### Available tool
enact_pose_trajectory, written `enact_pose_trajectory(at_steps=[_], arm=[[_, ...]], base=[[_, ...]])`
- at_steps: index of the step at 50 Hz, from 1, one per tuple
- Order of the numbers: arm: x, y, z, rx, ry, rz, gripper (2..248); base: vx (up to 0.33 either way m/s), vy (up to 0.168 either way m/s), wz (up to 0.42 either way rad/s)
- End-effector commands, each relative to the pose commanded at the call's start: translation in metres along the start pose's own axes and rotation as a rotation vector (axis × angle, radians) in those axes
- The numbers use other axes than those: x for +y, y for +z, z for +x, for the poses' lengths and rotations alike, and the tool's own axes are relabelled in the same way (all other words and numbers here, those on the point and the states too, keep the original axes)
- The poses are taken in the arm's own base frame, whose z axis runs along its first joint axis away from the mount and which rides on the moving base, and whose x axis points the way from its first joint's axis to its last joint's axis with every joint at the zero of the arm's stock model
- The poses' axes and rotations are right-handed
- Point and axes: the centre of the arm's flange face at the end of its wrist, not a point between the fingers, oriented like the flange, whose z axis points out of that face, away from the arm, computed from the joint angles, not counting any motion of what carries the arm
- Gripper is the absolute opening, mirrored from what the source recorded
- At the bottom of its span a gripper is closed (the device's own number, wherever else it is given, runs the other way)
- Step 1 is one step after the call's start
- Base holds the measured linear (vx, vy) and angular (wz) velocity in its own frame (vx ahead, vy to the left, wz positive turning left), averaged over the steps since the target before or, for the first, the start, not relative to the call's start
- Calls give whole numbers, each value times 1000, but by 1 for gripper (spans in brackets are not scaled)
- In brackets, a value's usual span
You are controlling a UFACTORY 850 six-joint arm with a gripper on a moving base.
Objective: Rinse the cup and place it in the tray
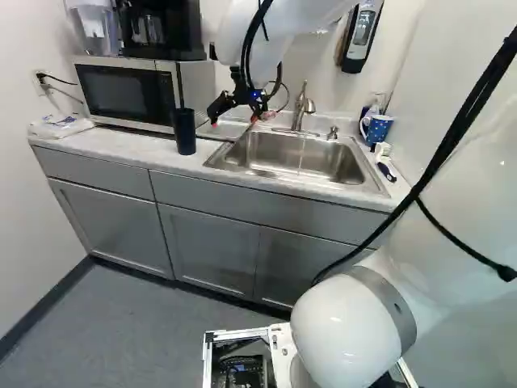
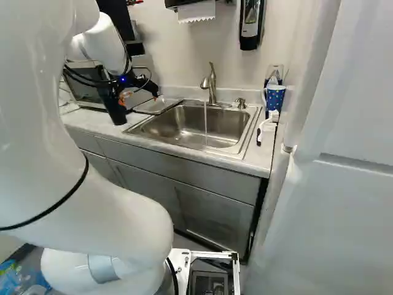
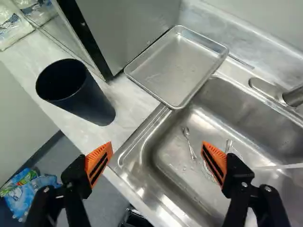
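The gripper [image 1: 233,121] hangs over the counter by the sink's microwave-side end. In the wrist view the gripper [image 3: 156,152] stands wide open, nothing between its fingers. A dark blue cup [image 3: 97,101] is upright on the counter, ahead of the gripper and off to the side away from the sink; its open mouth shows. The cup [image 1: 185,132] stands in front of the microwave in the left base view. A shallow metal tray [image 3: 177,66], bare inside, lies between the microwave and the sink. Water runs from the faucet [image 2: 212,83] into the sink [image 2: 199,126].
Utensils [image 3: 190,144] lie in the sink. The microwave [image 1: 129,90] stands behind the cup. A blue dotted mug [image 2: 274,97] and a brush [image 2: 266,126] are at the sink's far side from the microwave. A soap dispenser [image 1: 360,36] hangs on the wall.
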Motion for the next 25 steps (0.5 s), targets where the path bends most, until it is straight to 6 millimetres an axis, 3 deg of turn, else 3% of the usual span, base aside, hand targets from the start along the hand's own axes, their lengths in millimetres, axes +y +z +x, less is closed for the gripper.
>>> enact_pose_trajectory(at_steps=[25], arm=[[-39, 11, 15, -1, -61, 53, 247]], base=[[0, 0, 0]])
